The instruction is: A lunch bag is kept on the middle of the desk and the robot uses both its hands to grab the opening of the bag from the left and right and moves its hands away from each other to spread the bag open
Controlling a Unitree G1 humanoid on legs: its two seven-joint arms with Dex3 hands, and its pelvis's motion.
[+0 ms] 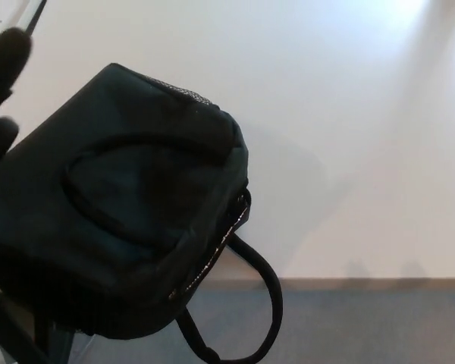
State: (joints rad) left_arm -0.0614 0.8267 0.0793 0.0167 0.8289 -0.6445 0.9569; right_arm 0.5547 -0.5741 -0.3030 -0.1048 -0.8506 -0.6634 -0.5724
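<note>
The dark lunch bag lies tilted on the left part of the white desk, its lower side hanging over the front edge. Its zipper line runs down the right side, and the black handle loop dangles past the edge. No opening of the bag is visible from here. Only two blurred black fingertips of my left hand show at the far left edge, spread apart and holding nothing, just beside the bag's upper left corner. My right hand is out of the picture.
The desk's front edge crosses the lower part of the view, with grey floor below it. A dark frame bar shows under the bag at the bottom left.
</note>
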